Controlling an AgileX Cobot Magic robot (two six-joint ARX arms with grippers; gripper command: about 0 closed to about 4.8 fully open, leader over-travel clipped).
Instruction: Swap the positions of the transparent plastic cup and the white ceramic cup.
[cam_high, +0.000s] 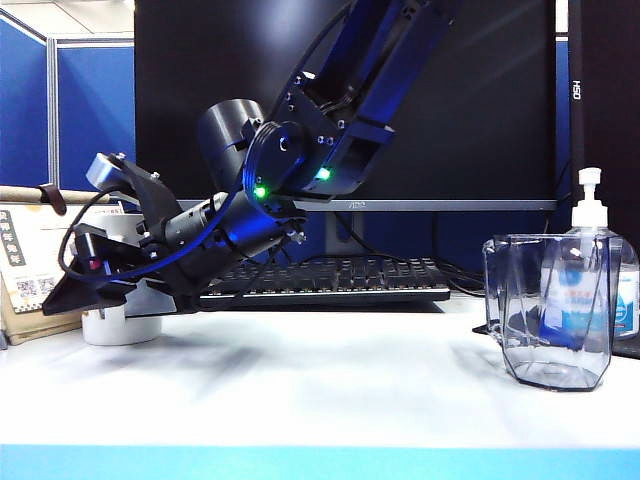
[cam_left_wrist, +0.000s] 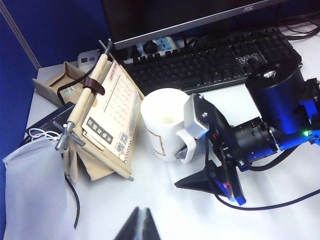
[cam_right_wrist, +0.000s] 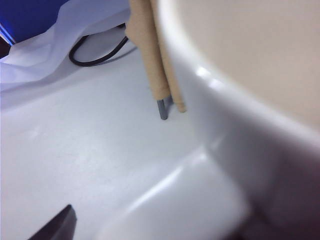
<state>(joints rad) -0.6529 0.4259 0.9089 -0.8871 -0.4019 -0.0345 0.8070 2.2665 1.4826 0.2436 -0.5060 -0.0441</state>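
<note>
Locate the white ceramic cup (cam_left_wrist: 165, 122) at the left side of the white table (cam_high: 330, 390), just in front of the black keyboard (cam_high: 330, 278) and beside the scroll calendar (cam_left_wrist: 107, 112). The right gripper (cam_left_wrist: 212, 150) reaches across to this cup. In the left wrist view its body sits against the cup's handle side; one dark finger (cam_left_wrist: 202, 180) lies low by the table, apart from the cup wall. The right wrist view shows the cup wall and handle (cam_right_wrist: 240, 150) very close to the lens. Read this claw as spread wide with nothing clamped.

Locate the transparent plastic cup (cam_high: 548, 310) at the right side of the table, upright, just in front of the pump bottle (cam_high: 598, 260).

The left gripper (cam_left_wrist: 139, 225) hangs above the table near the white cup, its finger tips pressed together and empty.
</note>
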